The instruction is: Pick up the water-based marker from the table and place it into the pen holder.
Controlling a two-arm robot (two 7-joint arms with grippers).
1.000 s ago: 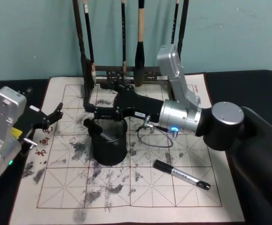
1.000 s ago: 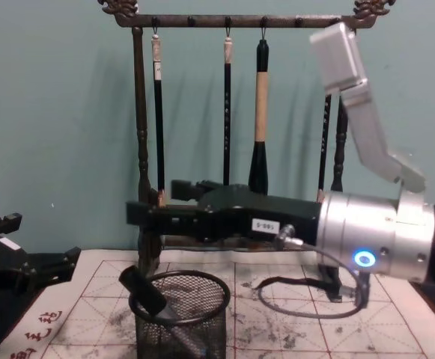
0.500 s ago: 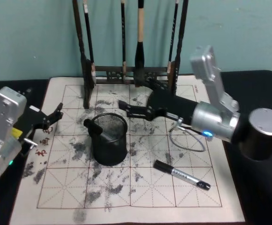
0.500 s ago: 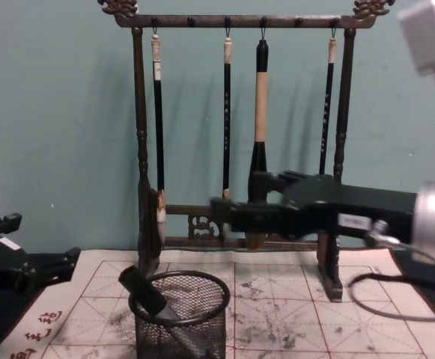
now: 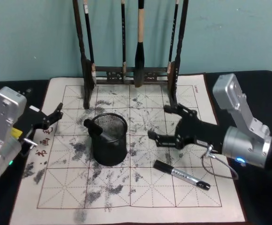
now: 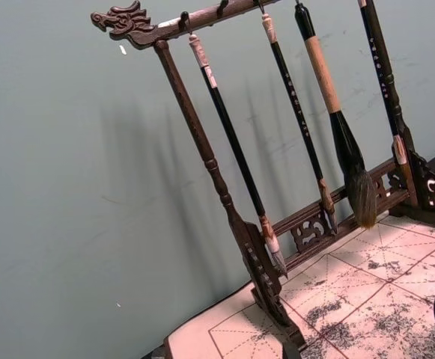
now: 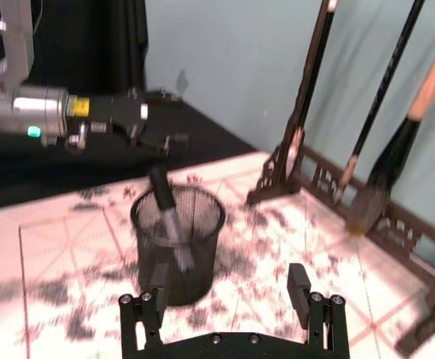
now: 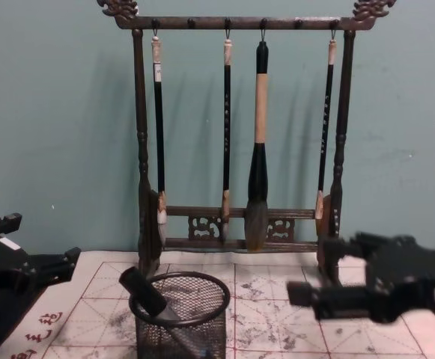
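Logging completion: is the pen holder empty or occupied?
Occupied: a dark marker leans inside the pen holder, cap above the rim; a second marker lies on the mat.

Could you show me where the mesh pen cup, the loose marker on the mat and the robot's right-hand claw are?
pen holder (image 5: 108, 151): head view, mesh side wall.
marker (image 5: 181, 175): head view, middle of its barrel.
right gripper (image 5: 158, 121): head view, midway between its open fingertips.

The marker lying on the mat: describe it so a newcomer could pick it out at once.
On the cream calligraphy mat, look right of the black mesh pen holder, close by the right gripper. The marker lies flat there, black with a pale label; the other marker stands tilted inside the holder.
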